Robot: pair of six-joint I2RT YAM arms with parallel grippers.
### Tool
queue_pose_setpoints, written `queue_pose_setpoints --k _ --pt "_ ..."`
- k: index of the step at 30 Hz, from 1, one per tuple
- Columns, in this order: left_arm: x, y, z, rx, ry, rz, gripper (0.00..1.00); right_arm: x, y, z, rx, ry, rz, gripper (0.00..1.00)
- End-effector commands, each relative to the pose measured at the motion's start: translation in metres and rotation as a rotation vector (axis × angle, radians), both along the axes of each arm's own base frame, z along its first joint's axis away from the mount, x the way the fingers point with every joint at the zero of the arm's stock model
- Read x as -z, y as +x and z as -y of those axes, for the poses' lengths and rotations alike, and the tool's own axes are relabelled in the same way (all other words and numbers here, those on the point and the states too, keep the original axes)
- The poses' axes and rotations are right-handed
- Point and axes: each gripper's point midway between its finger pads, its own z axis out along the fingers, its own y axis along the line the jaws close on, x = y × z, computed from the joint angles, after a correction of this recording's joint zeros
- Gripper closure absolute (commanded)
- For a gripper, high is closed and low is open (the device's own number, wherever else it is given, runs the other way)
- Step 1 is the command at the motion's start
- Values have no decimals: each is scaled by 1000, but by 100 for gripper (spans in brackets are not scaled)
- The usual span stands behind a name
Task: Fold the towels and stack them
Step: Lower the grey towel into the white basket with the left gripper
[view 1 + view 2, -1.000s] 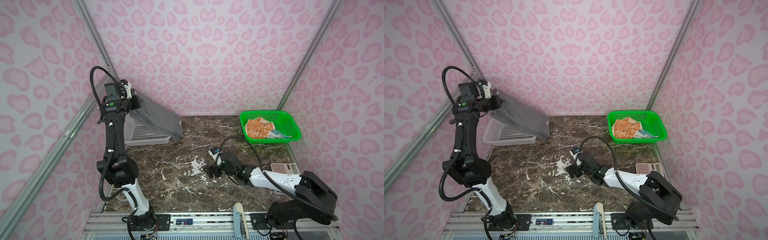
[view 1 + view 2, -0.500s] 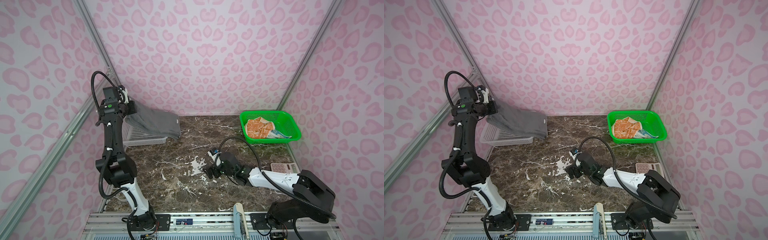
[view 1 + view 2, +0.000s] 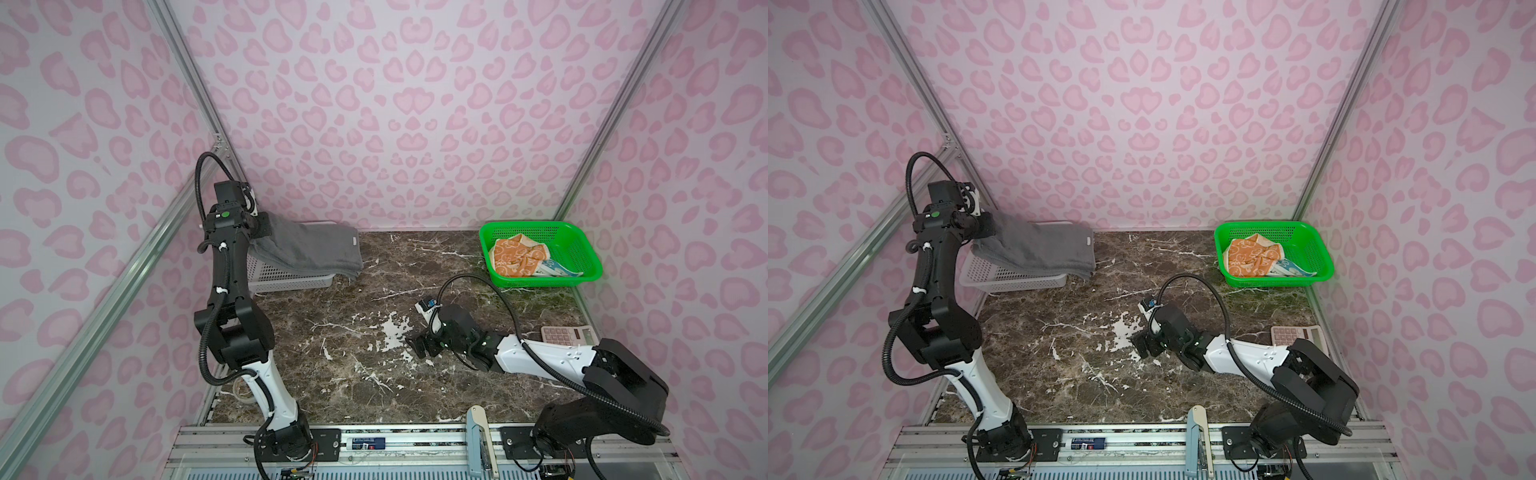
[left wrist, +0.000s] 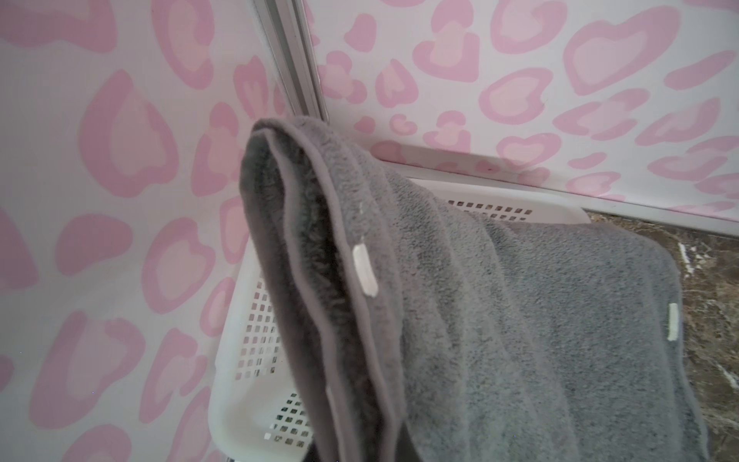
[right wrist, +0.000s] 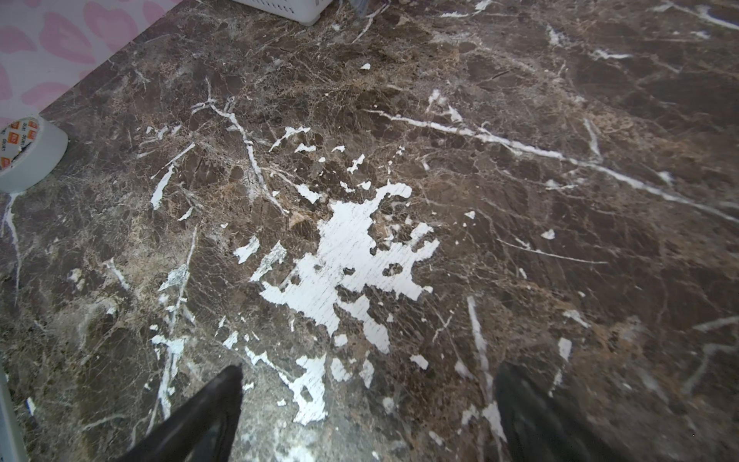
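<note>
The left claw is clenched on one end of the folded dark grey terry towel and holds that end raised. The rest of the cloth slopes away and lies across the white perforated plastic basket beneath it, with its far edge overhanging the brown marble tabletop. The right claw is released, jaws wide and empty, low over the marble; well beyond it, a green plastic mesh basket holds the crumpled orange printed towel, with what looks like the blue towel just beside it.
</note>
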Motion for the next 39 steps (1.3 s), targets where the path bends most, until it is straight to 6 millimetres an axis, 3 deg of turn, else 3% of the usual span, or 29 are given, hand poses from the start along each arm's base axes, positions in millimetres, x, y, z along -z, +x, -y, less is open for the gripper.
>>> queue_pose_setpoints --k 1,15,26,33,39 --pt "3 5 -14 -21 61 4 97 2 1 -3 -6 0 2 1" --pt "33 1 -41 -103 154 -75 97 -4 2 -10 -23 8 11 1" --pt "30 -4 -69 -219 275 -105 97 -5 3 -14 -25 24 15 1" --pt "36 0 -72 -228 278 -115 97 -18 6 -17 -36 68 77 1" --pt "36 -1 -74 -229 292 -119 97 -16 6 -20 -44 70 71 1"
